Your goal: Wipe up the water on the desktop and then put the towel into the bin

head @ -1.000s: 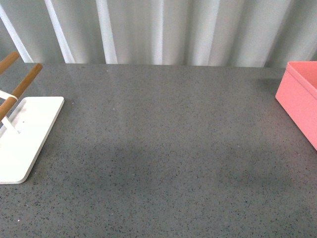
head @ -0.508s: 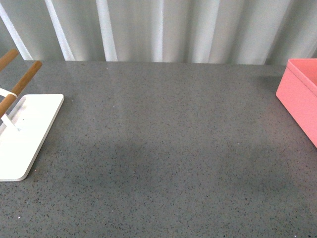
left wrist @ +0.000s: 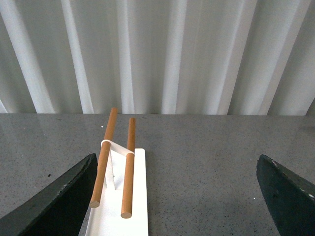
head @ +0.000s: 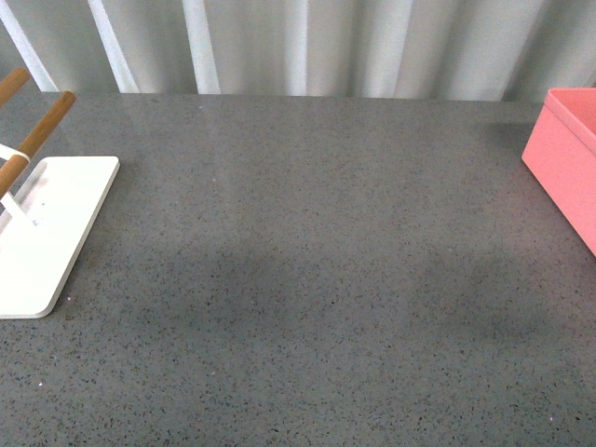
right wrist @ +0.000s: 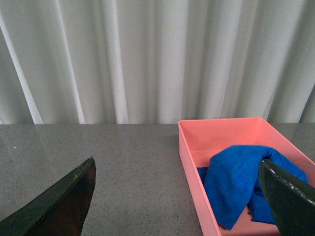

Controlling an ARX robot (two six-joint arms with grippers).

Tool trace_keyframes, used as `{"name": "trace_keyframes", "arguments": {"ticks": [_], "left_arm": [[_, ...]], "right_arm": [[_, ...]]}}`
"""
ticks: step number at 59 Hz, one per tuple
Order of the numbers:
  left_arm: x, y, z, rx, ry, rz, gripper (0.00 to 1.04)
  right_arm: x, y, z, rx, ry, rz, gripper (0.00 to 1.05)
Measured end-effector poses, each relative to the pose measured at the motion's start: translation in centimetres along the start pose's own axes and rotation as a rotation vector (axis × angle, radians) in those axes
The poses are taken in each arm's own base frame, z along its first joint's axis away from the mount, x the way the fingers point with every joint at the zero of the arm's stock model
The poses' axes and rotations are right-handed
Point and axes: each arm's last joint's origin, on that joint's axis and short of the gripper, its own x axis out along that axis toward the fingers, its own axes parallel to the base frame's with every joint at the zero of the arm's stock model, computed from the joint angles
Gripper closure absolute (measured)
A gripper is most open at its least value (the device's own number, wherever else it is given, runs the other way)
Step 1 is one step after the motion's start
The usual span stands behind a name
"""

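The blue towel lies crumpled inside the pink bin in the right wrist view. My right gripper is open above the desktop, its fingers wide apart, with nothing between them. In the front view only the bin's corner shows at the right edge of the grey speckled desktop; neither arm appears there. My left gripper is open too, over bare desktop beside the white stand.
A flat white stand with two wooden rods sits at the desktop's left side. White pleated curtains hang behind the far edge.
The front view has tilted slightly, so the desktop's far edge and the stand sit higher in the picture. Nothing on the desktop has moved.
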Motion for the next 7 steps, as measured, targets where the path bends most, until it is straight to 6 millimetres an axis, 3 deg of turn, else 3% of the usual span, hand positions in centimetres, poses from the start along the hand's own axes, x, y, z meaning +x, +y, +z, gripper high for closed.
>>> {"name": "trace_keyframes", "arguments": {"ticks": [7], "left_arm": [[0.0,0.0,0.0,0.0,0.0,0.0,0.07]], "right_arm": [[0.0,0.0,0.0,0.0,0.0,0.0,0.07]]}}
